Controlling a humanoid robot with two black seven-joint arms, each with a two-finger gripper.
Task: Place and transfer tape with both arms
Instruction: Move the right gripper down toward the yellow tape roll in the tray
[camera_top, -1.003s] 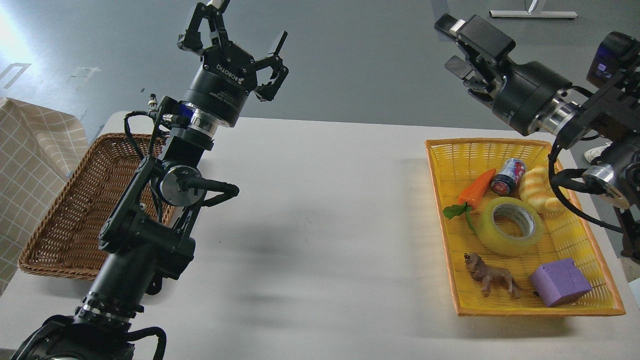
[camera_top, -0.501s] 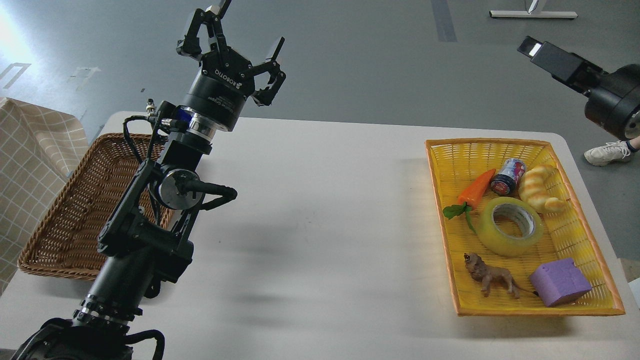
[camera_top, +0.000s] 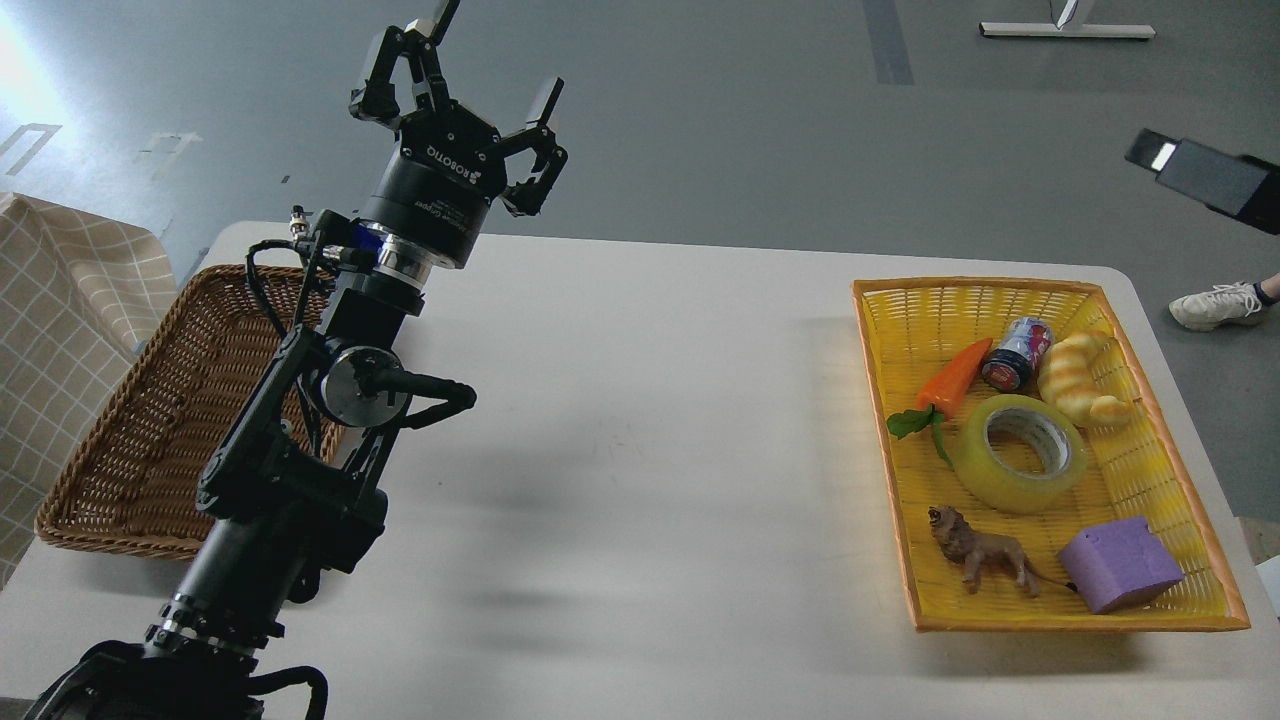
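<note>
Tape (camera_top: 1021, 453) lying flat in the yellow basket (camera_top: 1190, 500) at the right of the table (camera_top: 640, 450), ringed by a toy carrot (camera_top: 951, 379), a can (camera_top: 1016, 352), a bread roll (camera_top: 1078, 379), a toy lion (camera_top: 982, 549) and a purple block (camera_top: 1120, 562). Left gripper (camera_top: 487, 70) raised above the far edge, fingers spread wide and holding nothing, beside the brown wicker basket (camera_top: 140, 430). Right gripper (camera_top: 1205, 178) only a dark sliver at the right edge, well clear of the tape: cannot tell whether spread or pressed together.

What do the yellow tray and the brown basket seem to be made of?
The rectangular yellow tray looks like woven plastic: glossy, uniformly bright strands with an orange rim. The brown basket looks like wicker or rattan: matte, uneven brown weave. Neither material is certain from the look alone.
</note>
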